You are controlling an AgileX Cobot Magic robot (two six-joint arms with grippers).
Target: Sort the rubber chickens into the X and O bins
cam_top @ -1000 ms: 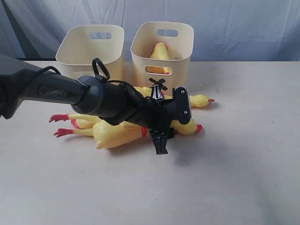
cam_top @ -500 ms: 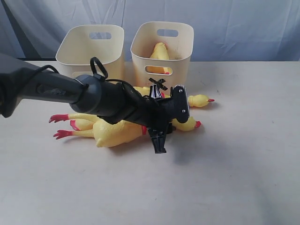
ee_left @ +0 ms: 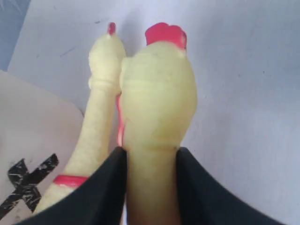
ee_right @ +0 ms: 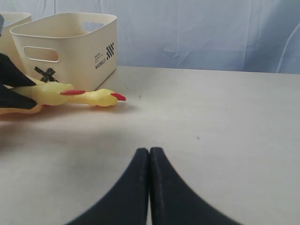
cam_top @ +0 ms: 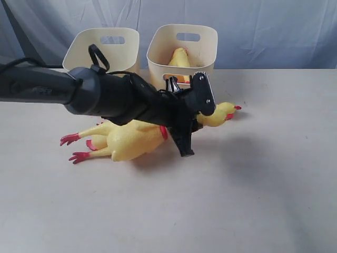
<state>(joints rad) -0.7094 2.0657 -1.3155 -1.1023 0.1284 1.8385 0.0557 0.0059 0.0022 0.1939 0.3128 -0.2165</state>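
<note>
My left gripper [cam_top: 199, 122] [ee_left: 151, 152] is shut on the neck of a rubber chicken [cam_top: 131, 141] [ee_left: 158, 89], holding its red-combed head up; body and red feet trail left on the table. A second chicken [ee_left: 100, 110] [ee_right: 79, 96] lies behind it along the front of the X bin [cam_top: 181, 50] [ee_right: 70, 44], and a third [cam_top: 179, 57] sits inside that bin. The other cream bin [cam_top: 102, 47] stands left of it, its mark hidden. My right gripper [ee_right: 149, 151] is shut on nothing, well above bare table, and is out of the exterior view.
A blue cloth backdrop [cam_top: 274, 31] hangs behind the bins. The left arm [cam_top: 105, 97] stretches across the table in front of both bins. Pale tabletop [cam_top: 253, 184] spreads to the front and right.
The left gripper has risen and shifted slightly back toward the bins with the chicken's neck in it. The head came off the table and the body and feet slid right.
</note>
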